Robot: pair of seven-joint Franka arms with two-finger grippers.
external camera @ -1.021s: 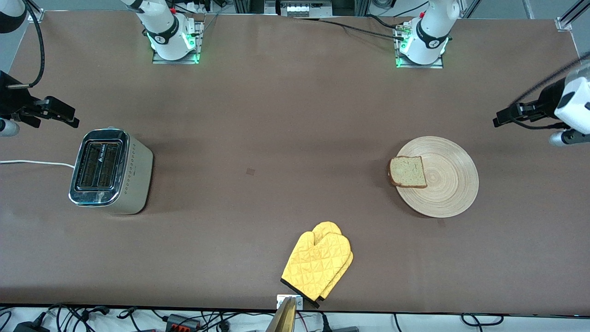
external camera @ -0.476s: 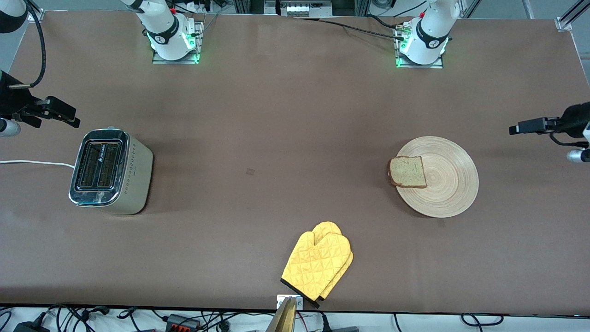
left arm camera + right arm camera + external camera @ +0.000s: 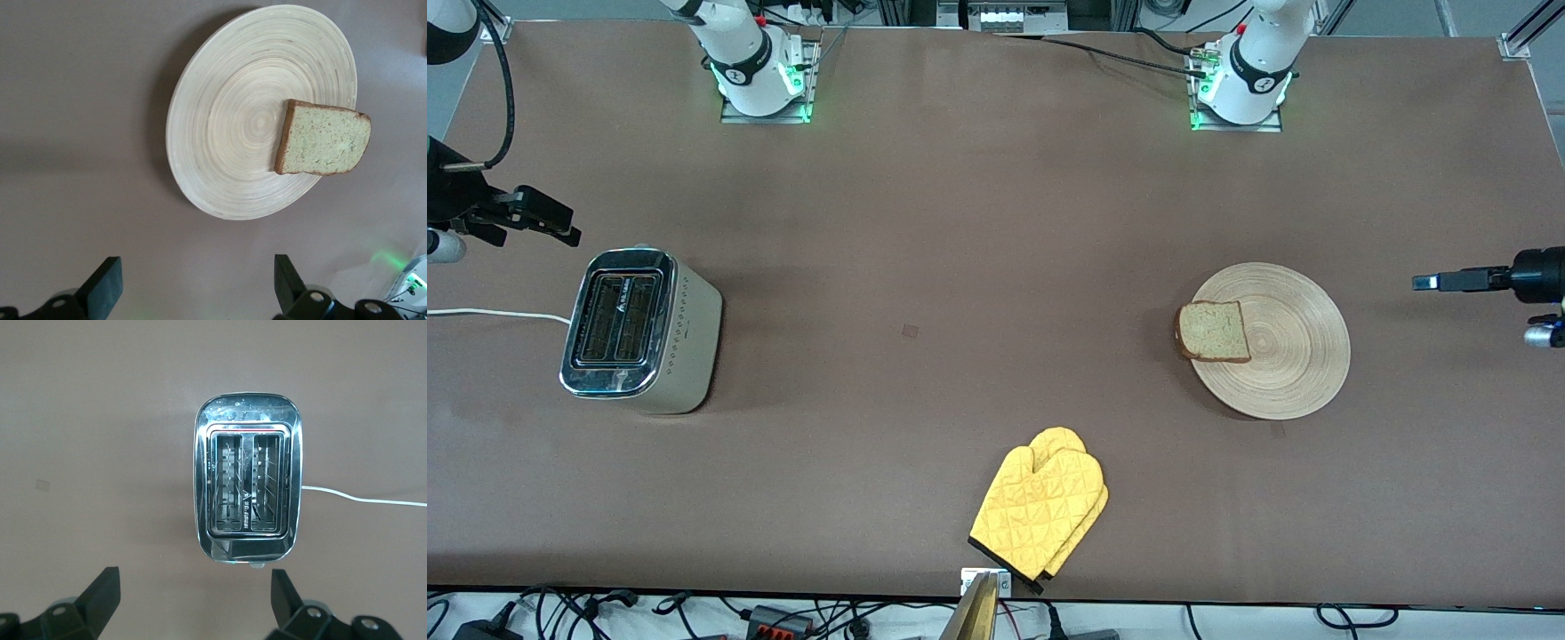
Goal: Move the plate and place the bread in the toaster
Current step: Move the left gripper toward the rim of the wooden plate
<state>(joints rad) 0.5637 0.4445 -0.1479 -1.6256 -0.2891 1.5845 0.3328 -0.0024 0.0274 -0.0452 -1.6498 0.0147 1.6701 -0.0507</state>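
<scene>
— Where does everything sit on the counter (image 3: 978, 222)?

— The plate (image 3: 1294, 364) lies toward my left arm's end, the toaster (image 3: 640, 331) toward my right arm's end, well apart. The bread (image 3: 1212, 331) rests on the plate at its nine o'clock edge, overhanging slightly toward the toaster.

— Which claw is closer to the plate?

— My left claw (image 3: 193, 287) — released, empty, hovering off the plate's three o'clock side. My right claw (image 3: 190, 603) waits near the toaster, also spread and empty.

— Anything one view adds?

— My right wrist looks straight down both slots, their long axis running between my fingertips; the front view shows them only obliquely. A yellow oven mitt (image 3: 1040, 508) lies nearest the front camera.
</scene>
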